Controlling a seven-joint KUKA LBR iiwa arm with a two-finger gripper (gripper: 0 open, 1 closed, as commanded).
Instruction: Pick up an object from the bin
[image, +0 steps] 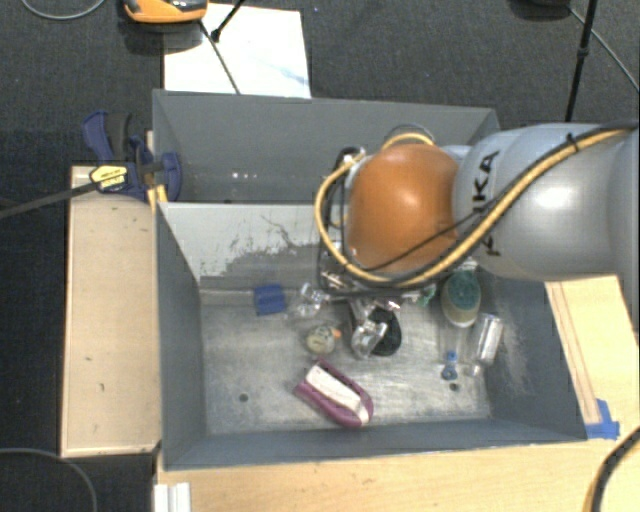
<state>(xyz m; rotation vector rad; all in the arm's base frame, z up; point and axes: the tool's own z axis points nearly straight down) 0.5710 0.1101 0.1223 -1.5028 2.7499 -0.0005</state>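
My gripper (352, 312) hangs under the orange wrist cover, low over the middle of the bin floor. Right below it lies a black and silver piece (378, 336). A small round pale disc (320, 340) sits just to the left of that piece. Nearer the front wall lies a purple and white oblong thing (335, 395), apart from the gripper. Nothing can be made out in the gripper's grasp.
A small blue block (268, 298) lies by the back wall at the left. To the right are a teal round cap (462, 295), a clear plastic piece (486, 340) and a tiny blue bit (450, 373). The arm covers the bin's back right.
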